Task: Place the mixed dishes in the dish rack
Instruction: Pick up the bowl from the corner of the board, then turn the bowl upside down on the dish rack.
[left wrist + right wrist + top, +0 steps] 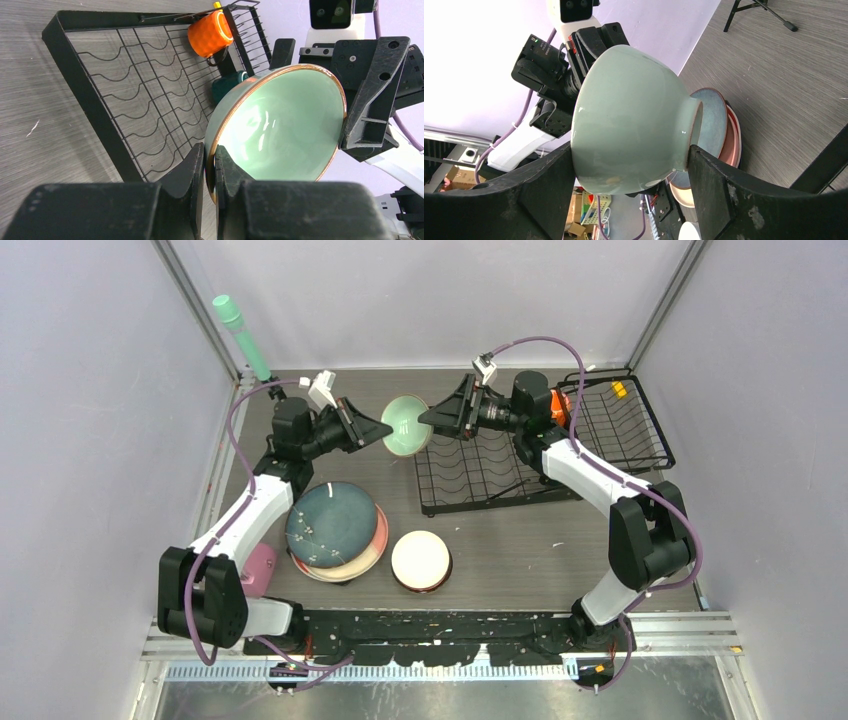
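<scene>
Left claw (210, 162), foreground of its wrist view: pinched shut on the rim of the mint-green bowl (280, 130), which is held in the air just off the dish rack (480, 480), at the end nearest the left arm. Right claw (631, 150) straddles the bowl's outer wall, jaws wide apart; contact not resolvable.

Judged step: arm-to-arm handover. Next move calls for the right claw to close firmly before the left lets go, then a carry over the rack.

Orange mug (210, 34) and dark teal mug (227, 85) sit in the rack. Dark teal speckled plate (332, 525) and white bowl (420, 558) wait on the table (520, 540), near side of the rack.

Hidden: right arm covers the rack's middle; blue-patterned bowl not found.
</scene>
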Tool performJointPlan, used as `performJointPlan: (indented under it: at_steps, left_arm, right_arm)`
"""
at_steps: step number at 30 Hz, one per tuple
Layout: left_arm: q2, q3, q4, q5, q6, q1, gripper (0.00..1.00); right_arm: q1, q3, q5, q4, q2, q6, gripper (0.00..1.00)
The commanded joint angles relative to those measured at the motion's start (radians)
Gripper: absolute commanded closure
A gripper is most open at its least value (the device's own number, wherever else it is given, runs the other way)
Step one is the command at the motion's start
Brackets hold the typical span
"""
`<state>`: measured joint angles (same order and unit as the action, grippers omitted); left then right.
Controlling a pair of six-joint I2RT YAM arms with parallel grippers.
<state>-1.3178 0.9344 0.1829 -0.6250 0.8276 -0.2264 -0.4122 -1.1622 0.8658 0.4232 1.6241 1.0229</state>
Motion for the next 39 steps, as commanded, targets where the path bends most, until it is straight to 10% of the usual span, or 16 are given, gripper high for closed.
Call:
performJointPlan:
  at_steps: [1,39]
  left_arm:
    - [0.010,0.008,0.108,-0.034,0.007,0.001,1.00]
    - [-0.138,0.013,0.049,-0.046,-0.032,-0.001,0.50]
  right_arm:
    - [-0.008,-0.026,-0.005,0.021,-0.015,-0.017,0.37]
    - [0.061,-0.051,-0.325,-0.396,-0.051,-0.243,0.54]
